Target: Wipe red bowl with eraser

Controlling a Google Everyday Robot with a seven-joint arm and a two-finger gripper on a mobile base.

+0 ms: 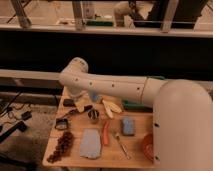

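Observation:
The red bowl [147, 146] shows only as an orange-red sliver at the table's front right, mostly hidden behind my white arm [125, 89]. A small flat black block, the eraser [68, 102], lies at the back left of the wooden table [75, 159]. My arm reaches across the view from the right, bends at the elbow over the table's back left and drops down. My gripper [86, 101] hangs there just right of the eraser, above the table.
On the table lie a blue-grey sponge [90, 143], a carrot [105, 134], a small blue block [128, 125], a banana [112, 106], grapes [61, 147], a black-handled utensil [75, 112] and a small dark cup [93, 115]. A green tray [132, 105] sits at the back. The purple bowl is hidden.

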